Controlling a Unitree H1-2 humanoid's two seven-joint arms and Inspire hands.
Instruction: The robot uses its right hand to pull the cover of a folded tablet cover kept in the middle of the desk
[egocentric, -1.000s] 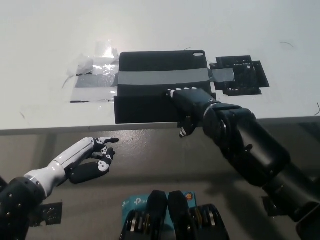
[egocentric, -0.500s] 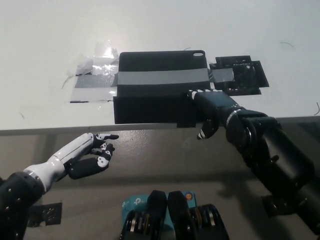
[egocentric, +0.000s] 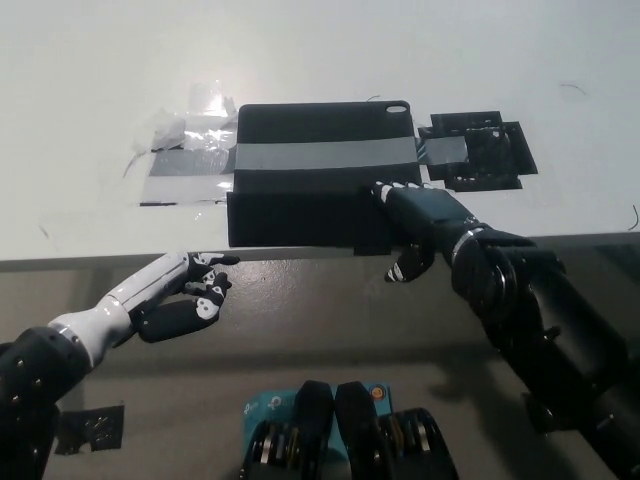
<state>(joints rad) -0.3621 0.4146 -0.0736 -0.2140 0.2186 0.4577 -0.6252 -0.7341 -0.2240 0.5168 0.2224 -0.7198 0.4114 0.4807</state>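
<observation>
Black hand on the cover's near edge, pull not yet made

The flat black folded tablet cover (egocentric: 315, 175) lies taped mid-surface, near the white surface's (egocentric: 90, 90) front edge. My black right hand (egocentric: 420, 225) rests on its near right corner, fingers extended, gripping nothing I can see. The white left hand (egocentric: 185, 300) idles below the edge, loosely spread.

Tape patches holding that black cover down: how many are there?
2. A silvery tape patch lies left of the tablet cover; a black tape patch lies right. A grey strip crosses the cover between them.
</observation>
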